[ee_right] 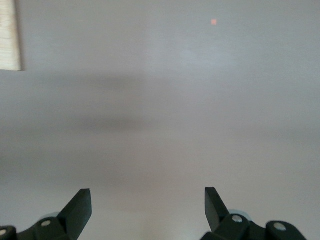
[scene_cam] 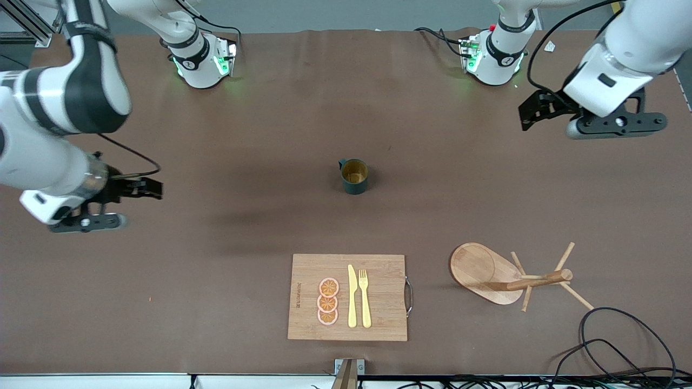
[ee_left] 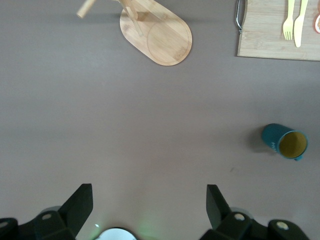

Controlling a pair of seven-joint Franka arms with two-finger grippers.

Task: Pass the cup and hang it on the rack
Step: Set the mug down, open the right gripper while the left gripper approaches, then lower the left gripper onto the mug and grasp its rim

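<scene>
I see the cup [scene_cam: 354,175] upright mid-table, alone, its handle turned toward the right arm's end. The rack [scene_cam: 513,276] stands upright on its base toward the left arm's end, nearer the front camera than the cup; in my left wrist view its post and pegs run out of frame and only the oval base [ee_left: 157,32] shows whole. Beside it sits the board [scene_cam: 348,297] with three orange slices [scene_cam: 327,301], a knife [scene_cam: 352,296] and a fork [scene_cam: 365,297]. Dark print runs along one board edge, too small for me to read. My left gripper [ee_left: 149,202] hangs over bare table, fingers spread and empty. My right gripper [ee_right: 148,205] is likewise spread wide over bare table, holding nothing
</scene>
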